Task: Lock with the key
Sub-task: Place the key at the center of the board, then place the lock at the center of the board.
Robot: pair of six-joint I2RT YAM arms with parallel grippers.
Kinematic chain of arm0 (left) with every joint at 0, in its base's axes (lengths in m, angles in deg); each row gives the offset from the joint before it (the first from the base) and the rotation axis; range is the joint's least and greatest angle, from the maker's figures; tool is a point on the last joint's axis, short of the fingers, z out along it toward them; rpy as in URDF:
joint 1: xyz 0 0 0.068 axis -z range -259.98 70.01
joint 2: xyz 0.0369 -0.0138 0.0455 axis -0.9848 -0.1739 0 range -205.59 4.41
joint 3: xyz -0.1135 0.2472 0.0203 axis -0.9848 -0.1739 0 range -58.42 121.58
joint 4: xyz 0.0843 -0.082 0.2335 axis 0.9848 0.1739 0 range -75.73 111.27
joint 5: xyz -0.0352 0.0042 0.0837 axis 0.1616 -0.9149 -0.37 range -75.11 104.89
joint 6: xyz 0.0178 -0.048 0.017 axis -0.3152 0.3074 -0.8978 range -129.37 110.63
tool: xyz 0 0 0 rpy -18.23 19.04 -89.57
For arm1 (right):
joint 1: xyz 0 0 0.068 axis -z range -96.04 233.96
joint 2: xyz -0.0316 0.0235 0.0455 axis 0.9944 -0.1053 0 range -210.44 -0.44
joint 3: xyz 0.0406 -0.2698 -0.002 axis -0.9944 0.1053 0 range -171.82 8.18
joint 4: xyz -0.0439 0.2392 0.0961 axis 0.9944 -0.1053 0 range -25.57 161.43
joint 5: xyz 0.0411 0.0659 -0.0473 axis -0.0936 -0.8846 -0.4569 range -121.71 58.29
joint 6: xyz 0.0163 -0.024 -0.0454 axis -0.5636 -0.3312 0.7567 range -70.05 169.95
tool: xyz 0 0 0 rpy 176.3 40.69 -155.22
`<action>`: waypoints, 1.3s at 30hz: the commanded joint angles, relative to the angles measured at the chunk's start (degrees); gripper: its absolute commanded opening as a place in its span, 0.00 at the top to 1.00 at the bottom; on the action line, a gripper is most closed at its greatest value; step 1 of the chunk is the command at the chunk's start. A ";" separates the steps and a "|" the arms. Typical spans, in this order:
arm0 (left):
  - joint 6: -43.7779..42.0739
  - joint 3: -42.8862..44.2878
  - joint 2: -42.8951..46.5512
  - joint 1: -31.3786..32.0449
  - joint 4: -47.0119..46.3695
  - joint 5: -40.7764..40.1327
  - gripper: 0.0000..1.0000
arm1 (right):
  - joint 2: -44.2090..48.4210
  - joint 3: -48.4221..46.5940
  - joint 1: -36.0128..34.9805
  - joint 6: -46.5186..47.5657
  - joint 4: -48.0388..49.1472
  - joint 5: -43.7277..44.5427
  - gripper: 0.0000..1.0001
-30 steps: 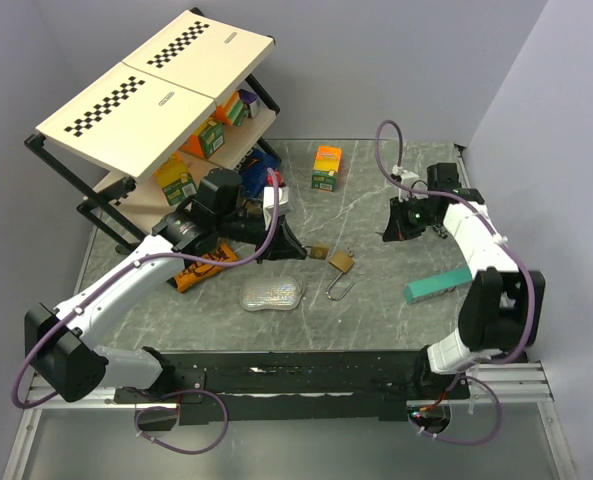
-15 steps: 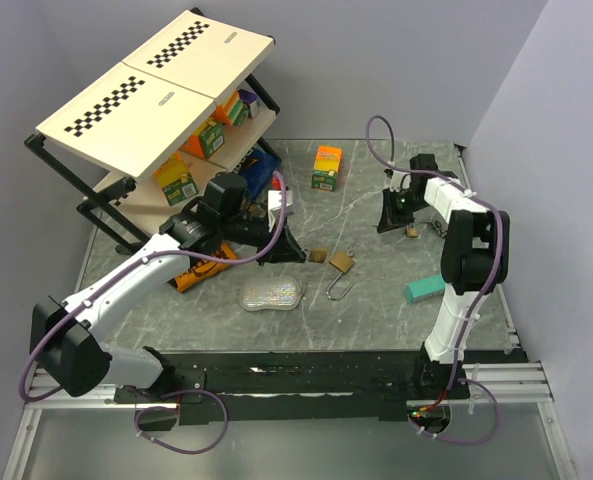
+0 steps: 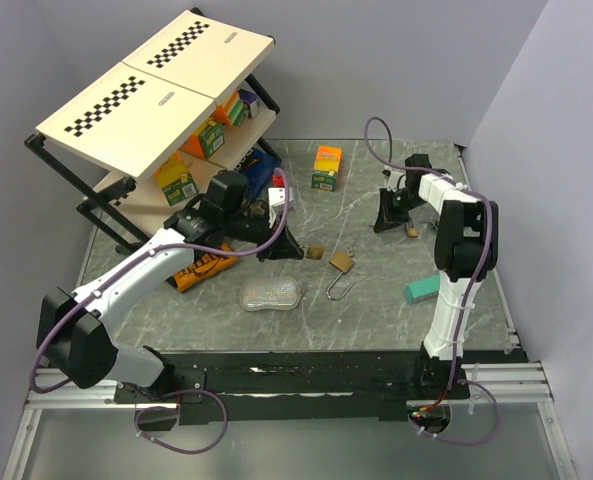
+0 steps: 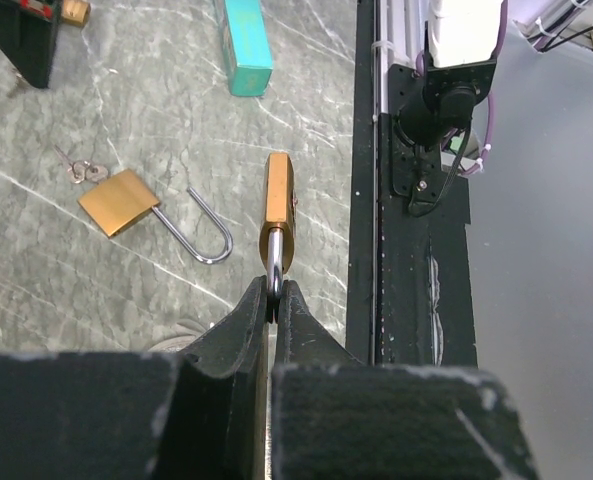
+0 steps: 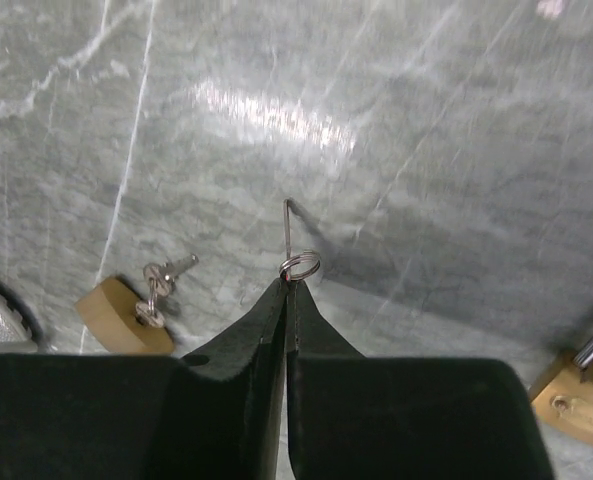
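**Padlock and key, each held**

Worktop (image 3: 376,300): we note bare marble toward its near edge.
Left claw (image 4: 273,300): clamped on the shackle of a brass padlock (image 4: 279,205), mid-worktop.
Right claw (image 5: 288,290): pinched shut on the key (image 5: 288,235), toward the far right, well apart.
Spare padlock (image 4: 119,202): lying open between them.

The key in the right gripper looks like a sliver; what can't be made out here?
Key, right wrist view: edge-on in the right gripper, teeth unseen.
Held padlock, left wrist view: keyhole end faces away; the left gripper hides the shackle top.
Corner padlock, right wrist view: cut off by the frame edge.
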 commanded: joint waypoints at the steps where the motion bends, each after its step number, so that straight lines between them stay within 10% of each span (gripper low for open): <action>1: -1.06 2.41 -0.65 -0.15 -1.84 2.17 0.99 | -1.51 -3.34 0.31 -0.86 -0.95 0.18 0.88; 14: 1.92 5.93 -2.05 -0.24 0.79 0.16 0.99 | 9.62 0.34 0.39 4.58 -2.80 -3.41 0.48; 22: 16.24 5.84 -1.88 -0.15 -3.15 -1.27 0.99 | 31.43 8.61 0.39 14.16 1.33 -18.27 0.01; 39: 31.99 5.58 -2.76 4.23 -4.39 -4.94 0.99 | 74.52 32.26 -24.81 41.49 12.67 -13.82 0.01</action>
